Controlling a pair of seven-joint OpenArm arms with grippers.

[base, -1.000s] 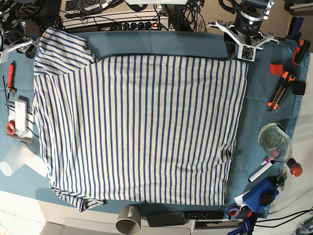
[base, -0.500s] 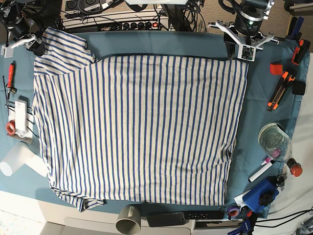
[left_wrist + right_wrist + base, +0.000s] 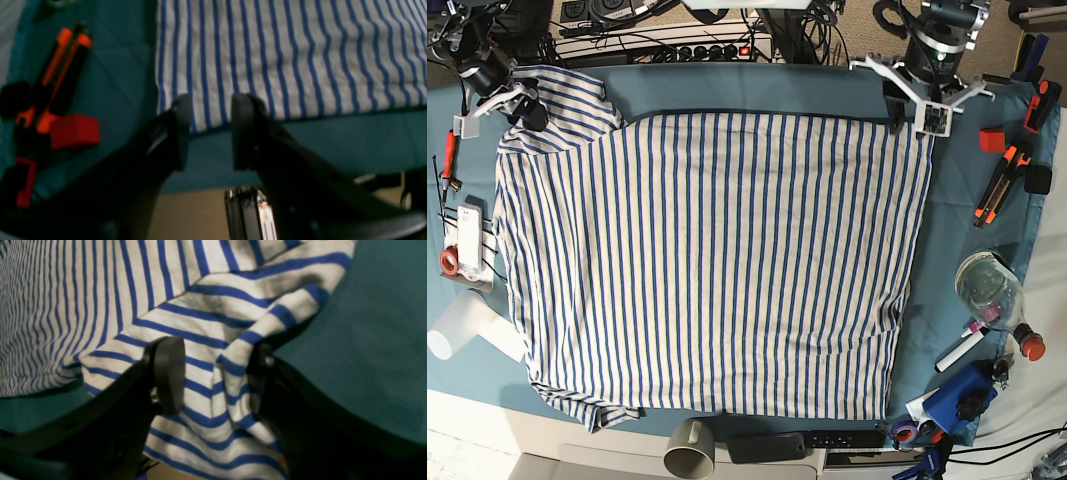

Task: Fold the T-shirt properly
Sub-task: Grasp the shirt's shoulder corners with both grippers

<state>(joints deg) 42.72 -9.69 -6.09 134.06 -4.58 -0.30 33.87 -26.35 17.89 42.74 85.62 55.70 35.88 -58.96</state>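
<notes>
The striped shirt (image 3: 717,260) lies spread on the bench (image 3: 777,85), its corner beneath the left pincer (image 3: 210,133), whose fingers stand apart. The right pincer (image 3: 217,373) points down with fingers spread, a raised fold of the shirt below them. The red block (image 3: 75,131) sits beside the left pincer, near black-and-orange pliers (image 3: 55,80).

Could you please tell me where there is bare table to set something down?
A strip lies beyond the striped shirt, between the two grippers. Another separates its side from the jar. The near right corner is crowded with tools.
</notes>
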